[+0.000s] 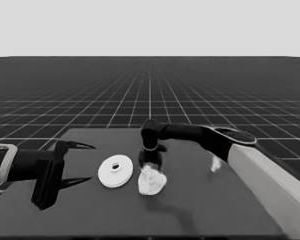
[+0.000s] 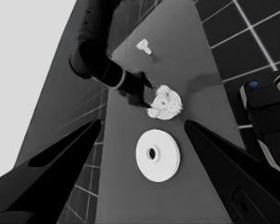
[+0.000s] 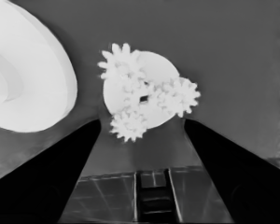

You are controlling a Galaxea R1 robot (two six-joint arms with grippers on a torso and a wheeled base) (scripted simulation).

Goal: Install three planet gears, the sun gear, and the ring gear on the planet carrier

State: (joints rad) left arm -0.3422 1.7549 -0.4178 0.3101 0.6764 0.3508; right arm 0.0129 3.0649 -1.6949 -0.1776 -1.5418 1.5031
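Note:
The smaller round part (image 3: 154, 70) lies near the table's middle. Three small gears sit on it, one (image 3: 116, 63) at its rim, another (image 3: 182, 95) and a third (image 3: 128, 125), all set around a small dark hole at the centre. My right gripper (image 3: 142, 122) hangs just over this stack (image 1: 151, 180), open, with nothing between its fingers; the head view shows that gripper (image 1: 151, 156) right behind the stack. The larger round part (image 1: 115, 171) lies flat to the left of the stack, apart from it. My left gripper (image 1: 90, 162) waits open over the table's left end.
A thin white piece (image 1: 216, 163) lies on the right side of the table, beside the right arm. The right arm's pale grey part (image 1: 270, 180) fills the lower right corner. Dark machinery with blue lights (image 2: 266, 121) shows past the table's edge.

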